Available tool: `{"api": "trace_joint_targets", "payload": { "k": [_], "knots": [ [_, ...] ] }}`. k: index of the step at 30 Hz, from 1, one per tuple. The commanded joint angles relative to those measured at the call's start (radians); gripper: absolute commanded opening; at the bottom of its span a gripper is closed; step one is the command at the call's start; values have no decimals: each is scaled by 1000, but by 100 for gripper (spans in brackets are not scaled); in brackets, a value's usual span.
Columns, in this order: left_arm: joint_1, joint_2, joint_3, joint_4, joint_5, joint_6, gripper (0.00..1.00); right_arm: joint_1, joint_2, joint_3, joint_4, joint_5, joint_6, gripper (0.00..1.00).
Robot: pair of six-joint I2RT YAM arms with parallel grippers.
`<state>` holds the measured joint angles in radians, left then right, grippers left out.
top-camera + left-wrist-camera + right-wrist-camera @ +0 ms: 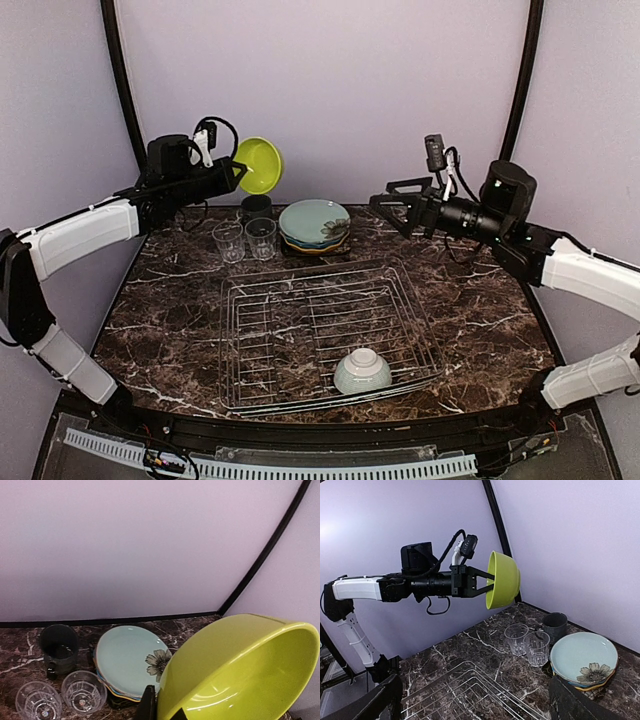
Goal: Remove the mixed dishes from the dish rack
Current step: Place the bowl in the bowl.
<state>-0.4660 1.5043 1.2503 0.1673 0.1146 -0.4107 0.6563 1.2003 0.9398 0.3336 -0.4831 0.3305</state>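
up at the back left, the left gripper pinches the rim of the lime-green bowl, held on edge in the air above the dark grey mug. the right gripper hangs with jaws spread wide beside the stacked plates. two clear glasses stand beyond the dish rack, which holds one pale upside-down bowl.

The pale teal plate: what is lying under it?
Under the pale teal plate lie other plates in a stack. Only their rims show, bluish and yellow. Their faces are covered, so their patterns and their number cannot be told.
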Motion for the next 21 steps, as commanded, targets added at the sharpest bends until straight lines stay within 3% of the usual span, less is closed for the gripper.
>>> {"api": "trace_joint_targets", "payload": {
  "k": [1, 6, 13, 21],
  "knots": [
    [75, -74, 9, -89, -71, -66, 1, -15, -48, -36, -62, 138, -54, 99],
    [201, -35, 51, -211, -179, -136, 1, -25, -74, -56, -102, 161, -72, 99],
    [290, 127, 246, -559, -340, -289, 1, -27, -78, -67, -147, 169, -79, 99],
    [384, 270, 298, -670, -309, -419, 1, -27, -87, -66, -188, 224, -82, 99]
  ]
}}
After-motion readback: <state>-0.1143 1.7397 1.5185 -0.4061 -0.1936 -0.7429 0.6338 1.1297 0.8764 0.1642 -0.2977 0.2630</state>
